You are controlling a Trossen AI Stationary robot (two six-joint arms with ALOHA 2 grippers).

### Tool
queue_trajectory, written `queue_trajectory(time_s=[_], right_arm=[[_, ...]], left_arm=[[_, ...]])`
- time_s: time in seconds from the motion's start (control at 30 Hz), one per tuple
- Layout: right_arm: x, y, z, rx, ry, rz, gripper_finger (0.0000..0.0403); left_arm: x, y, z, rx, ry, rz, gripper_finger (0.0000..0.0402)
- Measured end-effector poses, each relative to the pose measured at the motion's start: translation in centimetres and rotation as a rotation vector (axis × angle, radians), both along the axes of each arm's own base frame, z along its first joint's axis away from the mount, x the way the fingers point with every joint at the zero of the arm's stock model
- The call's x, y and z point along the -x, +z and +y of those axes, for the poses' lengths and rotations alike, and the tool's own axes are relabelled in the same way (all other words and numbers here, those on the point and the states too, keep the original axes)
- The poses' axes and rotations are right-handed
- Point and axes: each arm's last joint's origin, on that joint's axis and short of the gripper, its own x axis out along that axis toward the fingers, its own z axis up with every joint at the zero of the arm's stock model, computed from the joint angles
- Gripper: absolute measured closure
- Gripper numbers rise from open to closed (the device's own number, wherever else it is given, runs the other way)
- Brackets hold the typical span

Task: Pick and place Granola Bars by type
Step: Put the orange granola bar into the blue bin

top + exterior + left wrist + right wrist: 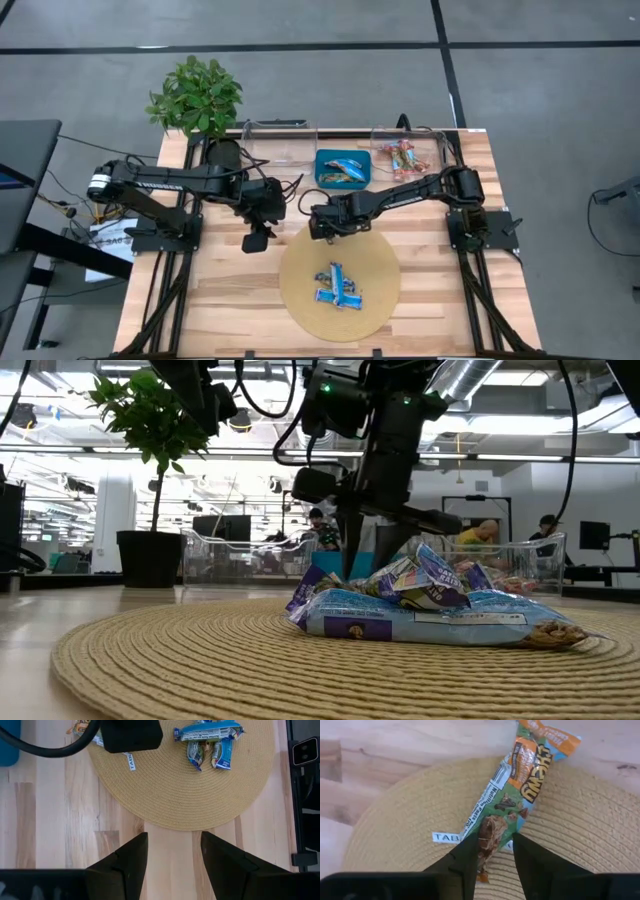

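Observation:
My right gripper (320,226) is over the far left edge of the round woven mat (375,262) and is part open over a granola bar in a green-and-orange wrapper (520,780). Three blue-wrapped bars (338,287) lie in a small heap on the mat; they also show in the low view (430,610) and the left wrist view (210,740). My left gripper (255,240) is open and empty over the bare wood left of the mat, its fingers apart in the left wrist view (172,855). My right gripper does not yet pinch the green-and-orange bar between its two fingers, which come from above. The fingers lie along the bar, and the rest of it reaches out past the fingertips over the mat's edge.
A teal tray (322,170) with blue-and-silver bars stands at the far middle. A clear bin (430,145) with red-and-tan bars stands to its right, and another clear bin (280,140) to its left. A potted plant (195,95) stands at the far left corner.

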Motion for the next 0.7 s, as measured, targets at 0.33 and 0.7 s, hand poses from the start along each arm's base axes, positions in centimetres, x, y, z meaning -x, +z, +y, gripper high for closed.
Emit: queue_trajectory(time_s=[0.33,0.7], right_arm=[[-0.5,1.4,0.0,-0.002,-0.035,-0.062,0.0255],[0.2,1.1,0.0,-0.028,-0.145,0.005,0.0186]], left_arm=[[0.0,0.0,0.0,-0.005,0.003,0.001,0.0226],[0.2,-0.1,0.0,-0.006,0.002,0.029,0.0226]])
